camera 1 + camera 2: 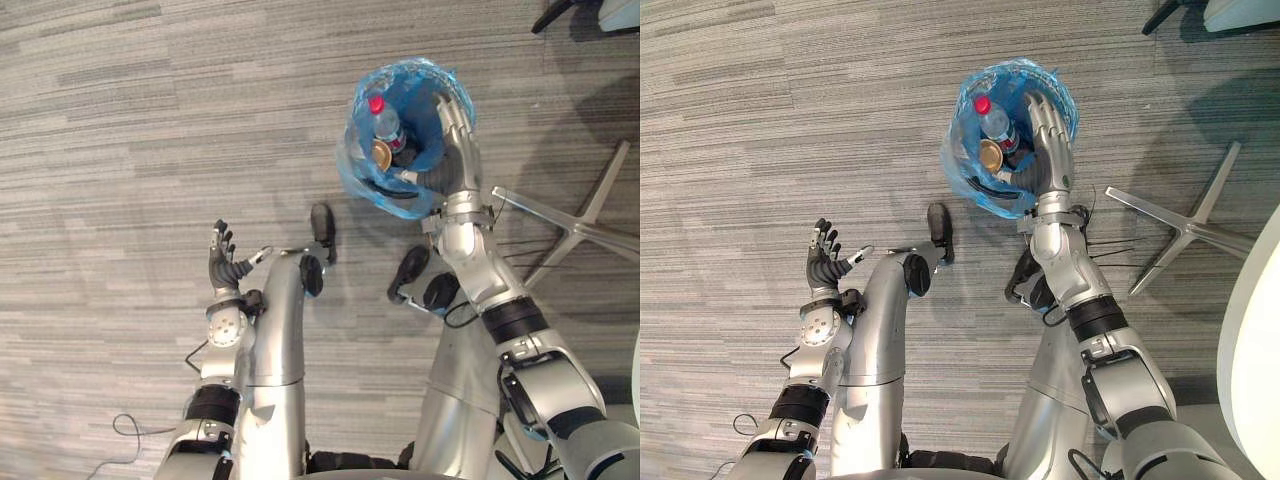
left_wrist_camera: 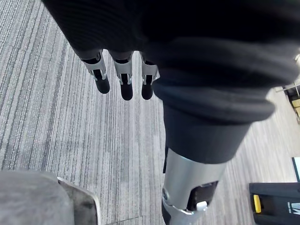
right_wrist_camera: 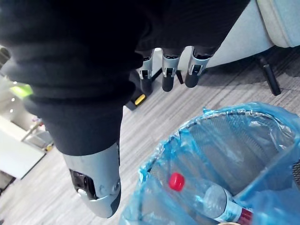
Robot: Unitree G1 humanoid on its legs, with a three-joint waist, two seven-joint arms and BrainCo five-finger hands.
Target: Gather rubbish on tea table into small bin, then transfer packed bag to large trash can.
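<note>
A small black mesh bin lined with a blue bag (image 1: 352, 165) stands on the grey carpet. Inside lie a clear plastic bottle (image 1: 388, 125) with a red cap and a round golden tin (image 1: 381, 154). My right hand (image 1: 455, 140) hovers over the bin's right rim, fingers straight and thumb toward the inside, holding nothing. In the right wrist view its fingers (image 3: 168, 70) point past the bag (image 3: 262, 140) and the bottle (image 3: 211, 197). Off to the left, my left hand (image 1: 222, 262) is open above bare carpet, its fingers (image 2: 121, 79) straight and empty.
A silver star-shaped chair base (image 1: 580, 225) lies on the floor right of the bin. A white tabletop edge (image 1: 1255, 340) curves in at the far right. A dark chair foot (image 1: 555, 12) shows at the back right. Carpet stretches left and ahead.
</note>
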